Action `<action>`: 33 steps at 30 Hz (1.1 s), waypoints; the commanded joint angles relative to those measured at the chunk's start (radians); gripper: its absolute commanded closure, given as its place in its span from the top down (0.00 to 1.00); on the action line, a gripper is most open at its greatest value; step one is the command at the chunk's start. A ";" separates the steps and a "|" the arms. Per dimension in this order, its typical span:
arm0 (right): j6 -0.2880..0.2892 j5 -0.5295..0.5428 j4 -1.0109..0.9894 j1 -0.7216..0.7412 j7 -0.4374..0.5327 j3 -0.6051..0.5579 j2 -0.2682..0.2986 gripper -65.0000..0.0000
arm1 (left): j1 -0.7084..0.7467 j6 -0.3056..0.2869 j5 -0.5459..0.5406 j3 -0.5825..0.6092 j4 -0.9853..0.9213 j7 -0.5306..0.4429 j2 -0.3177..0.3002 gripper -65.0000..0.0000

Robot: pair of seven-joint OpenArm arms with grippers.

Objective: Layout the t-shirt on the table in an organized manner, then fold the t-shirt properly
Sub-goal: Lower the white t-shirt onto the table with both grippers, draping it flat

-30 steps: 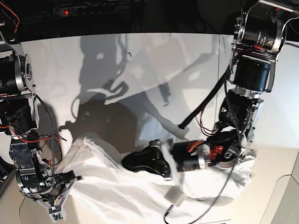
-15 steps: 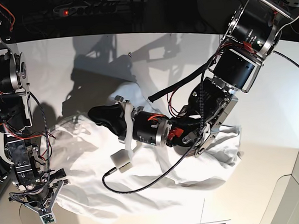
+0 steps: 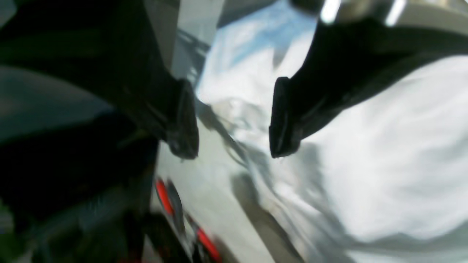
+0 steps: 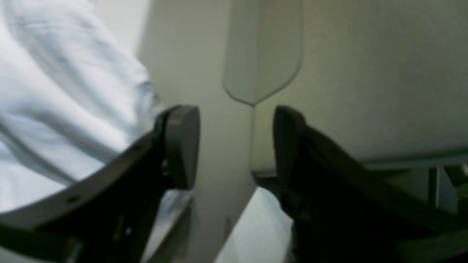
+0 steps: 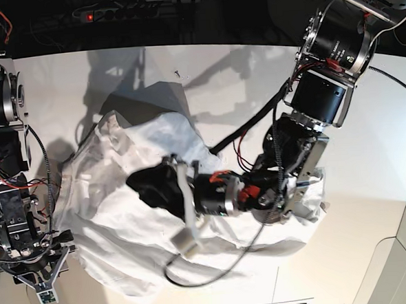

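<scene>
White cloth: t-shirt (image 5: pixel 124 219) lies crumpled on desk (image 5: pixel 239 67), spread from 9 o'clock through centre to 4 o'clock of base view, a raised fold toward 11 o'clock.
Left arm: reaches in from 1 o'clock, forearm low across shirt centre.
Left gripper (image 3: pixel 234 117): fingers (image 3: pixel 283 113) wide apart, nothing between them; rumpled shirt just below, blurred.
Right gripper (image 4: pixel 236 146): at 8 o'clock of base view, beside shirt's left edge; fingers (image 4: pixel 181 146) spread wide, empty; bare desk seen through gap, shirt at its 9 o'clock side in wrist view.
Contact: cannot tell if either gripper touches cloth.
Cable (image 5: pixel 203 272): dark loop lying over shirt at 6 o'clock.
Shirt state: wrinkled, not flat.
</scene>
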 commanded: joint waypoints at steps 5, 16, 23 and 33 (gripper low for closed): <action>0.181 0.246 0.019 0.032 -0.074 0.003 0.001 0.48 | -0.041 -0.009 0.002 -0.165 0.015 -0.123 -0.025 0.54; 0.388 0.653 0.021 -0.066 -0.374 0.003 -0.055 0.48 | -0.066 0.101 0.506 -0.249 0.005 -0.363 -0.166 0.54; 0.418 0.717 0.021 -0.204 -0.433 0.003 -0.107 0.41 | -0.093 0.218 0.651 -0.248 -0.136 -0.496 -0.205 0.53; 0.418 0.546 0.021 -0.312 -0.439 0.003 -0.090 0.07 | -0.171 0.217 0.653 -0.249 -0.364 -0.495 -0.212 0.52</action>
